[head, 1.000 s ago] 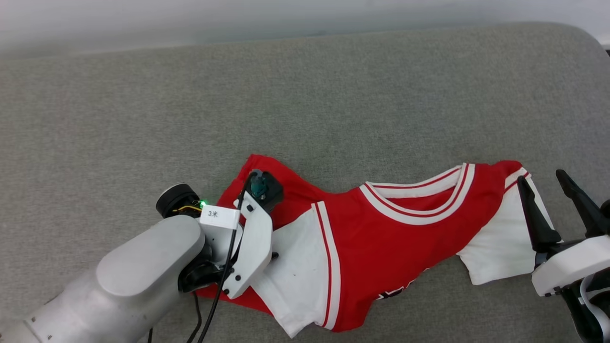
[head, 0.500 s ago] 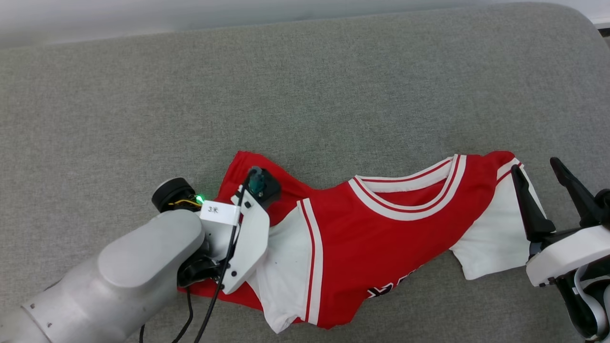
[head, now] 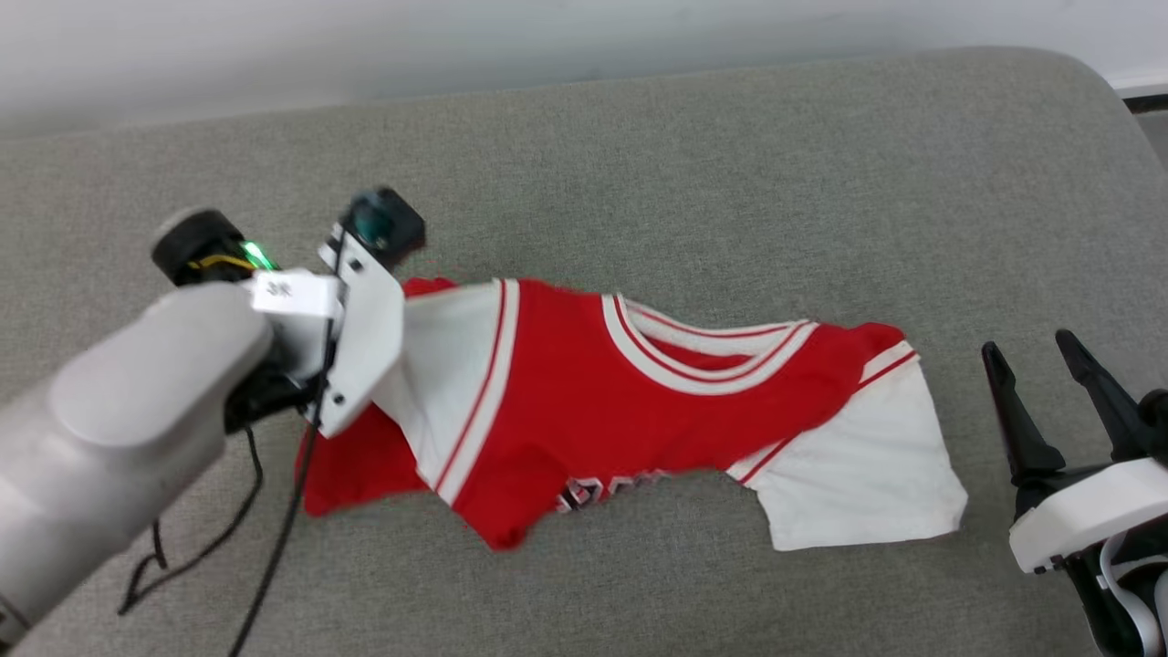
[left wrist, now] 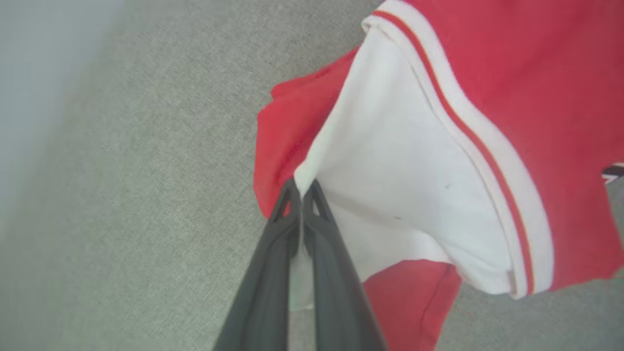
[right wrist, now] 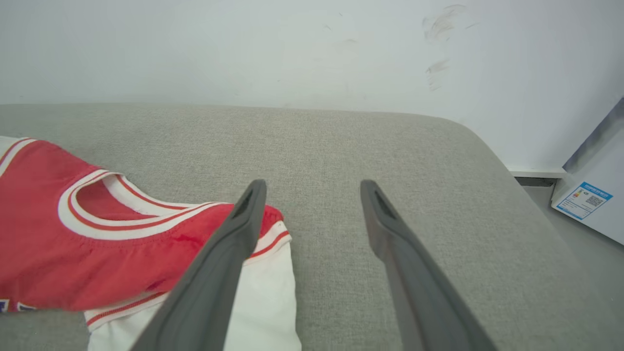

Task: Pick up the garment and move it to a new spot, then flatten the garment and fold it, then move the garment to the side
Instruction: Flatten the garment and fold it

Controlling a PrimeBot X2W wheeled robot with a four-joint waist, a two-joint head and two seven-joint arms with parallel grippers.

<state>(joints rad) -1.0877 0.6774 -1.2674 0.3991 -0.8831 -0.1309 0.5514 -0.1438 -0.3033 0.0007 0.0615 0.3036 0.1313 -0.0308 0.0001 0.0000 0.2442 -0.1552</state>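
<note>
A grey woven cushion [head: 639, 182] runs under a pale wall [head: 547, 36] in the head view. The garment [head: 566, 401] lies stretched across the cushion's middle, its red body crumpled. Its striped collar [head: 703, 351] faces the wall, and the black letters [head: 602, 493] are partly tucked under at the near edge. The right-hand sleeve [head: 858, 474] lies flat and white on the cushion. The left-hand sleeve [head: 438, 365] runs up under the wrist of the left arm [head: 137, 401]. The right gripper [head: 1031, 347] stands just beside the right-hand sleeve, apart from it, fingers spread

In the left wrist view the left gripper [left wrist: 302, 187] is pinched tight on the edge of the left-hand sleeve. White cloth is caught between the two fingertips and pulled taut from them, with red cloth folded behind it

In the right wrist view the right gripper is wide open over bare cushion, and one finger crosses in front of the right-hand sleeve. A blue label [right wrist: 582, 197] shows on a white panel beyond the cushion's end
</note>
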